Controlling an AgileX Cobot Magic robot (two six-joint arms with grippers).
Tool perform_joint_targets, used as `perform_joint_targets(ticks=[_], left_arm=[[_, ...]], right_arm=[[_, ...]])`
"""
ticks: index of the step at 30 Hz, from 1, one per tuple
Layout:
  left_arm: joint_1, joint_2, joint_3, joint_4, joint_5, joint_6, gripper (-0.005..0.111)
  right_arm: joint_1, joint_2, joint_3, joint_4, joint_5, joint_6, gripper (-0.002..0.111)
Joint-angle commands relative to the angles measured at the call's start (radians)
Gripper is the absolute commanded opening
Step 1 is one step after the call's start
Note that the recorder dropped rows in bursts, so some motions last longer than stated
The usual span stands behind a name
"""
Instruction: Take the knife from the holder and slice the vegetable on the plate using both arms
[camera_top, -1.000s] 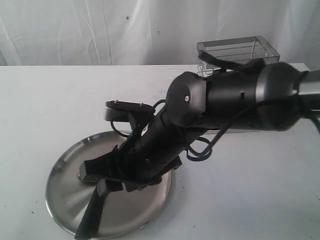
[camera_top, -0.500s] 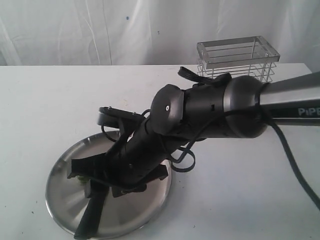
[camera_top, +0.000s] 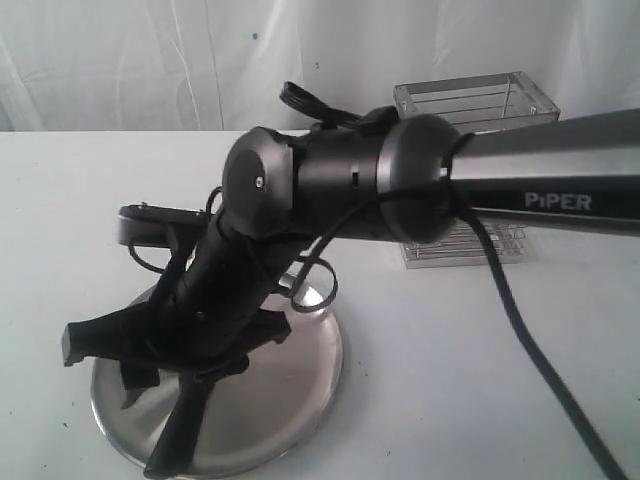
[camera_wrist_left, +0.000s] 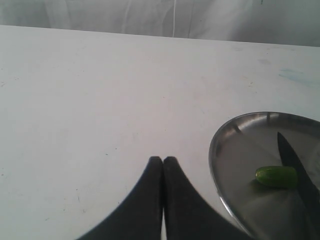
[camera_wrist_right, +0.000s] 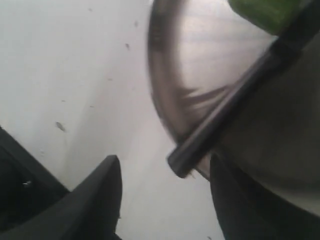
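Our right gripper (camera_wrist_right: 164, 161) stands part open, its two fingers (camera_wrist_right: 102, 197) spread apart and holding nothing, hovering at the rim of the plate (camera_wrist_right: 155, 95) where the butt of the knife (camera_wrist_right: 225, 110) juts out past that rim; the handle end shows between the fingers but touches neither of them. The knife lies flat on the plate, black handle overhanging the edge and blade running inward to the vegetable (camera_wrist_left: 276, 176), a small glossy green chunk resting on the plate; the blade sits right against it, and we cannot tell whether they touch. Our left gripper (camera_wrist_left: 162, 162) has its fingers pressed together, empty, over the bare white table (camera_wrist_left: 100, 100) just beside the plate and clear of its rim. The right arm (camera_top: 330, 190) reaches across above the plate, a cable looping from it. Behind the plate and well apart from it stands the wire holder (camera_top: 480, 95), upright and partly hidden by that arm
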Motion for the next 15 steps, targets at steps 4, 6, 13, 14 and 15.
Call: perform_joint_targets(ticks=[4, 6, 13, 14, 15], left_arm=[[-0.004, -0.004, 0.004, -0.008, -0.002, -0.001, 0.000], [-0.004, -0.004, 0.004, -0.008, -0.002, -0.001, 0.000], [-0.004, -0.004, 0.004, -0.008, -0.002, -0.001, 0.000], [-0.004, -0.004, 0.004, -0.008, -0.002, -0.001, 0.000], [-0.004, -0.004, 0.004, -0.008, -0.002, -0.001, 0.000]], right_arm=[[0.004, 0.070, -0.210, -0.293, 0.376, 0.266, 0.050], [0.021, 0.076, -0.242, -0.284, 0.361, 0.294, 0.050], [0.060, 0.154, -0.260, -0.296, 0.299, 0.411, 0.047], [0.061, 0.166, -0.261, -0.288, 0.290, 0.411, 0.047], [0.061, 0.173, -0.261, -0.285, 0.285, 0.416, 0.047]])
